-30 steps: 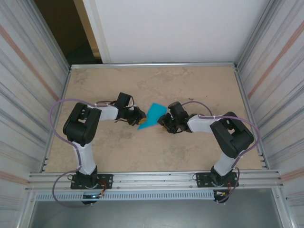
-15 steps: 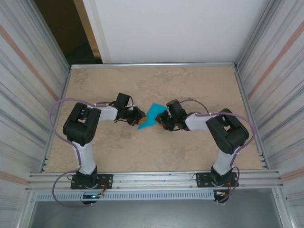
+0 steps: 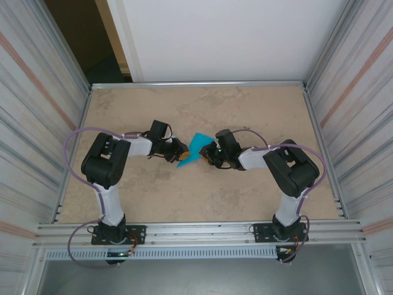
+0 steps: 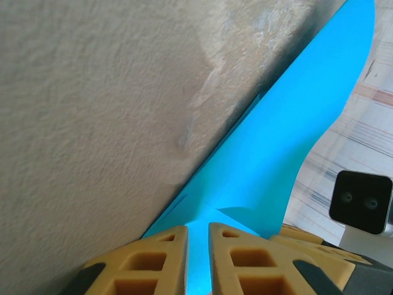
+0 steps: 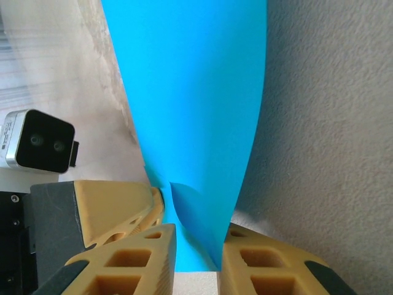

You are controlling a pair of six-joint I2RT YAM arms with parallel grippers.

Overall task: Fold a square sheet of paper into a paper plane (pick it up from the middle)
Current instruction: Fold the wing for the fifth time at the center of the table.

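One square sheet of paper [image 3: 195, 150], partly folded, lies at mid-bench [image 3: 245, 110]. My left hand's fingers stand slightly open at the paper's left corner. My right hand [image 3: 209, 155] is closing on its right edge. Both wrist cameras face each other across the paper.

Between my left gripper's [image 4: 198, 258] jaws I see the square sheet of paper [image 4: 288, 141]: thin, smooth, matt teal paper with a soft crease just ahead of the fingertips. The fingers [image 4: 245, 255] look like matt yellow moulded plastic, cut with open cells. Beyond the right gripper [image 5: 196, 258] the table [image 5: 331, 123] is a rough, grainy, matt beige surface, faintly marbled. The enclosure's frame rail [image 3: 196, 232] is brushed metal.
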